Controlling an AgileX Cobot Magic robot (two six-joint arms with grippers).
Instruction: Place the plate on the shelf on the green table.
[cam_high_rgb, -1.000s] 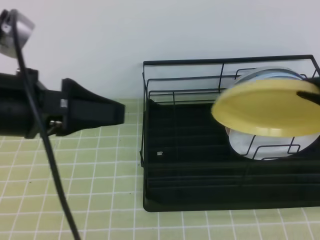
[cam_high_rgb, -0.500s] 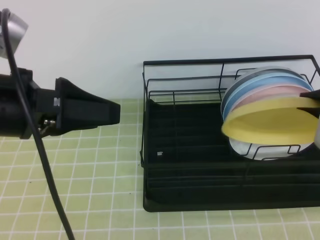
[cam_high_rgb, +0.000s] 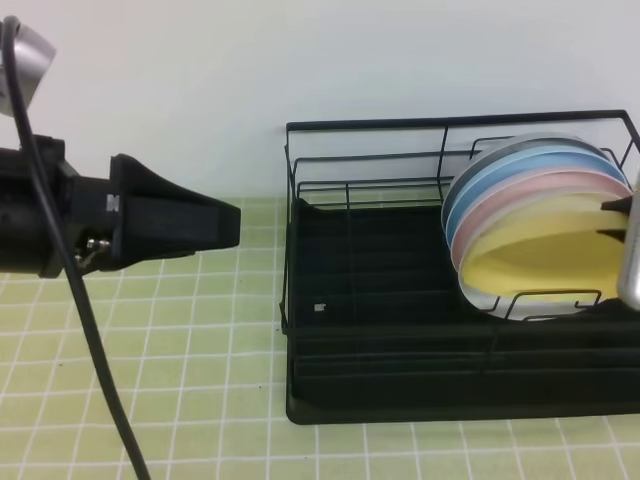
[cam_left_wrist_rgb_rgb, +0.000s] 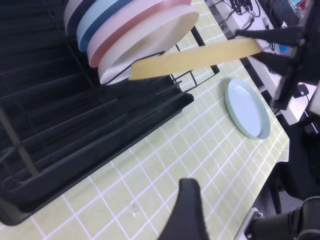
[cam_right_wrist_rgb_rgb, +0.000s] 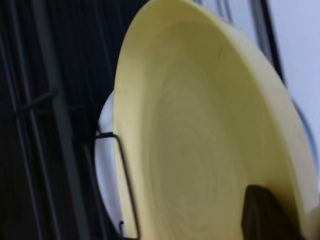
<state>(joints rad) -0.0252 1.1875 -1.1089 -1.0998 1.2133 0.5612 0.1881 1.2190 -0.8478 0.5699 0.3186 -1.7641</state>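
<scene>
The right gripper (cam_left_wrist_rgb_rgb: 280, 42) has its jaws clamped on the plate (cam_high_rgb: 545, 255) by its rim, holding it tilted over the shelf (cam_high_rgb: 400, 330), just in front of the white plate (cam_high_rgb: 520, 195). The left gripper (cam_high_rgb: 225, 225), beside the shelf, hangs shut and empty. Stiff, glossy and likely slippery, the plate looks best held at its rim.

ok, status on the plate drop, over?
Right gripper shut on yellow plate, tilted above rack, not slotted. Left gripper shut, off to the side. White plate close behind.
</scene>
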